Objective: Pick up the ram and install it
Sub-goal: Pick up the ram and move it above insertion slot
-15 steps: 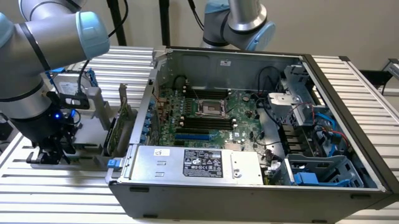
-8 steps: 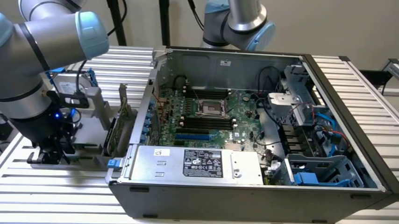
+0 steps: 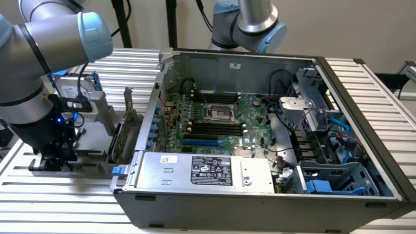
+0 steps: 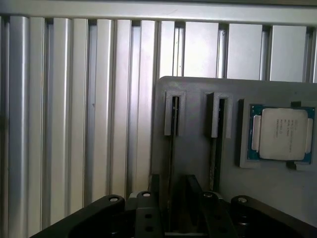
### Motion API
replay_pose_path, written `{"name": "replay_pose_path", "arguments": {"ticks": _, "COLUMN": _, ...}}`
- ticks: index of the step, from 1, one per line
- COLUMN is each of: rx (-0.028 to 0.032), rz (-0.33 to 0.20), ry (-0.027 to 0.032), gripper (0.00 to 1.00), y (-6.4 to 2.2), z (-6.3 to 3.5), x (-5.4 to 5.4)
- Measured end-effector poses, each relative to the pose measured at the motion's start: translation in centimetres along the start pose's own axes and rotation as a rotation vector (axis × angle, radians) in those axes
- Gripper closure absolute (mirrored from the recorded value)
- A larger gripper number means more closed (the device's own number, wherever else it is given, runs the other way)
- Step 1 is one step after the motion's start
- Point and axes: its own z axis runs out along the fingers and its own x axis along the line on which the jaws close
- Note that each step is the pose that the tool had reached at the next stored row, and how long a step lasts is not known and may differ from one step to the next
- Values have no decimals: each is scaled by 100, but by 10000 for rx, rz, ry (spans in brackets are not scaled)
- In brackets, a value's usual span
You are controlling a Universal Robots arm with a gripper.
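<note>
**Exterior view.** The arm (image 3: 39, 73) stands at the exterior view's left, outside the open case (image 3: 364, 122). It reaches down to a grey holder (image 3: 94, 163) on the slatted table (image 3: 52, 204). The gripper (image 3: 53, 163) sits low, at the holder's near end. A card (image 3: 127, 122) stands upright between the holder and the case wall. Inside the case, the board (image 3: 250, 122) lies exposed. Its memory slots (image 3: 215, 129), just below the socket (image 3: 217, 113), appear unfilled. From this side the ram cannot be made out in the holder.

**Wrist view.** The gripper (image 4: 173, 201) looks down onto the holder (image 4: 198, 163). Two narrow grooves run along the holder, each with a thin stick set on edge. The ram (image 4: 171, 148) is in the groove furthest from the processor (image 4: 281, 134), which lies flat in its own pocket. A second stick (image 4: 216, 144) is in the groove beside that pocket. The fingers (image 4: 148, 213) stand apart, one on either side of the ram's line. A gap shows between them and no contact is visible, so the gripper is released and grasps nothing.

**Progress.** Judged early. The gripper is aligned over the ram, which remains seated in the holder, well apart from the board. The pick-up is not made. Nothing is installed, and the slots await the part.
</note>
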Motion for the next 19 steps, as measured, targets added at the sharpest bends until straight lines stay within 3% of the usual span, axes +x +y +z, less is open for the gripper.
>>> {"name": "replay_pose_path", "arguments": {"ticks": 1, "rx": 0, "rz": 0, "ry": 0, "gripper": 65, "y": 0, "z": 0, "x": 0}}
{"name": "replay_pose_path", "arguments": {"ticks": 2, "rx": -1, "rz": -1, "ry": 2, "gripper": 73, "y": 0, "z": 0, "x": 0}}
{"name": "replay_pose_path", "arguments": {"ticks": 7, "rx": -1, "rz": -1, "ry": 9, "gripper": 75, "y": 0, "z": 0, "x": 0}}
{"name": "replay_pose_path", "arguments": {"ticks": 10, "rx": -2, "rz": 0, "ry": 7, "gripper": 86, "y": 0, "z": 0, "x": 0}}
{"name": "replay_pose_path", "arguments": {"ticks": 19, "rx": -3, "rz": 128, "ry": 3, "gripper": 86, "y": 0, "z": 0, "x": 3}}
